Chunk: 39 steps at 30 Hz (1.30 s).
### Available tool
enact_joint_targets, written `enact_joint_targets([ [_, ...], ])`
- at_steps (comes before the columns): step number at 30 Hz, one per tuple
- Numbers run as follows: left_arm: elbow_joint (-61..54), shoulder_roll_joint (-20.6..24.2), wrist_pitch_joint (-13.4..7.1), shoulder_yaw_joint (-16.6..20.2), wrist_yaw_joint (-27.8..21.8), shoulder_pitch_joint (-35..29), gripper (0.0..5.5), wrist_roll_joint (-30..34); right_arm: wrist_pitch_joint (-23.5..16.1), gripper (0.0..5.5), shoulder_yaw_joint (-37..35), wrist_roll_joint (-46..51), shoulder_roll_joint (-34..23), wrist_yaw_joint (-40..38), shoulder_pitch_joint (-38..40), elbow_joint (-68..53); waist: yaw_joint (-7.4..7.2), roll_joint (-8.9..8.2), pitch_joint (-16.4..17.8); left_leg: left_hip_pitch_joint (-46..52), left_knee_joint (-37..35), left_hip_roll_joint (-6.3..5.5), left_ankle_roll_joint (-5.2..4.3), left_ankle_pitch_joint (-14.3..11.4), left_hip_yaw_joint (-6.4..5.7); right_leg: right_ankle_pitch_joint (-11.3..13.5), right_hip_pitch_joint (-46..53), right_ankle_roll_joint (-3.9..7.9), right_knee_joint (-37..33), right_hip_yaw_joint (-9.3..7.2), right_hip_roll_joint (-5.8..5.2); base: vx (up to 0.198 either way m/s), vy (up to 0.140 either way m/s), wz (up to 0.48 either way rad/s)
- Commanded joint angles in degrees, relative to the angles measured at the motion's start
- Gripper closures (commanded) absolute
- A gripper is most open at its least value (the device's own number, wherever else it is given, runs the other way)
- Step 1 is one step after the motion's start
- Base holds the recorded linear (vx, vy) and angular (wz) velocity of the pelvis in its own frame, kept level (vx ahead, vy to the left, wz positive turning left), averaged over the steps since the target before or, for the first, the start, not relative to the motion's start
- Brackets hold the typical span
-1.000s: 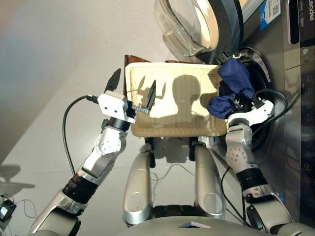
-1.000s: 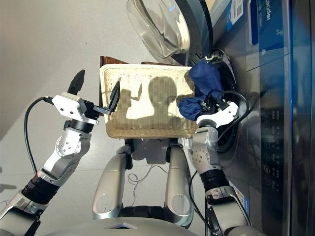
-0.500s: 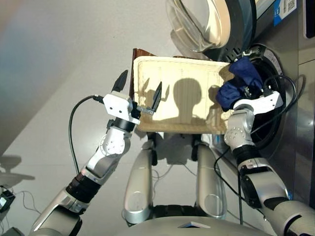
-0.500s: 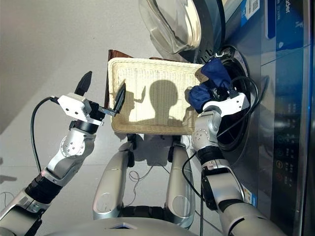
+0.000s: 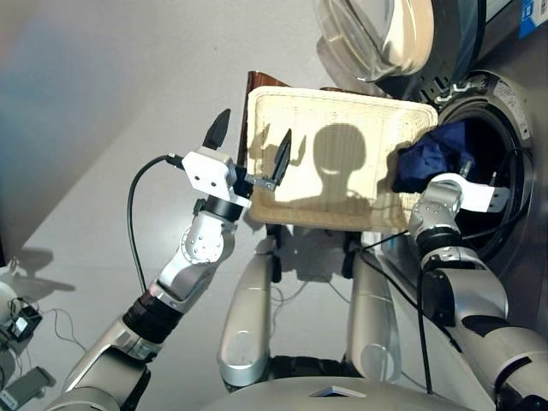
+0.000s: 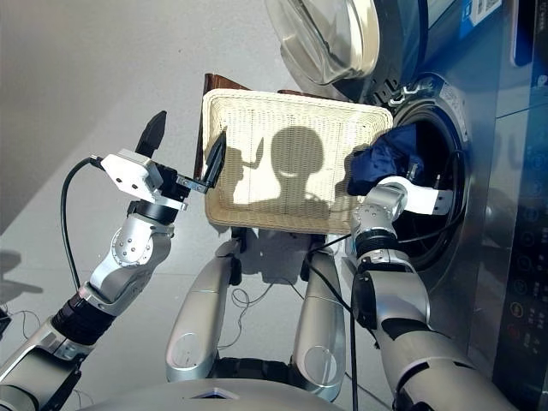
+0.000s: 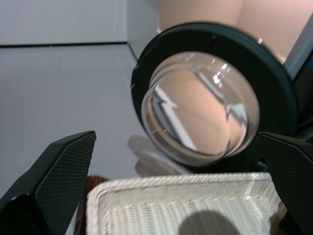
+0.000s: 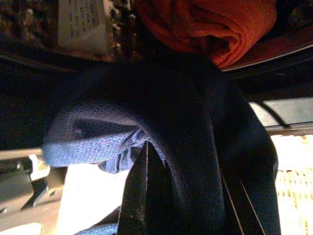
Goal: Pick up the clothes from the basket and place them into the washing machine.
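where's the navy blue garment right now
The navy blue garment hangs from the right gripper at the washing machine porthole's mouth, on the robot's right beside the basket.

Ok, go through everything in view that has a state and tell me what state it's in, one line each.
Washing machine door: swung open.
Basket: no garments in it.
Navy garment: held at the porthole, partly inside.
Coral-red garment: already in the drum.
Left tool: open, holding nothing, at the basket's left edge.
Right tool: shut on the navy garment.
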Motion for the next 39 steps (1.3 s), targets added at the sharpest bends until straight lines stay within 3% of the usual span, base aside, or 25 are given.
enact_joint_targets([
  [1, -8.55, 0.95, -3.18, 2.02, 1.54, -0.28, 0.00, 0.71, -5.69, 5.50, -5.19, 2.72, -6.95, -2.93, 2.35, -0.72, -0.98, 1.81, -0.81, -3.00, 5.14, 0.11, -2.46, -2.70, -0.03, 2.64, 0.05, 3.41, -4.40, 1.70, -1.08, 0.000, 0.000, 0.000],
  [7, -9.31, 1.49, -3.26, 2.54, 2.69, 0.13, 0.00, 0.91, -7.00, 5.50, -5.95, 0.36, -9.06, -5.99, 2.83, -1.58, -1.35, 1.86, -0.81, -4.55, 5.27, 0.17, -2.49, -2.45, 0.08, 2.86, -1.68, 3.35, -4.19, 2.20, -0.99, 0.000, 0.000, 0.000],
  [14, -11.65, 2.77, -4.49, 3.45, 4.71, 0.53, 0.00, 1.95, -11.59, 5.50, -7.57, -12.74, -12.89, -17.75, 2.64, -3.72, -1.81, 2.65, -0.81, -5.57, 5.54, 0.09, -2.20, -2.38, -0.10, 2.91, -2.93, 3.42, -3.82, 2.56, -1.05, 0.000, 0.000, 0.000],
  [21, -13.31, 4.80, -5.72, 4.53, 6.14, 0.83, 0.00, 3.38, -10.54, 5.50, -9.22, -21.72, -15.50, -26.86, 4.87, -3.35, -2.28, 2.62, -0.81, -5.96, 5.43, 0.12, -2.23, -2.25, -0.28, 2.91, -3.24, 3.55, -3.59, 2.75, -1.05, 0.000, 0.000, 0.000],
  [39, -15.63, 6.53, -6.97, 7.94, 5.74, 3.01, 0.00, 2.51, -11.86, 5.50, -11.27, -27.47, -20.62, -28.49, 9.03, -7.40, -2.93, 1.56, -0.81, -7.54, 6.77, -0.01, -2.17, -2.90, 0.09, 2.96, -4.63, 3.69, -2.72, 3.54, -1.28, 0.000, 0.000, 0.000],
])
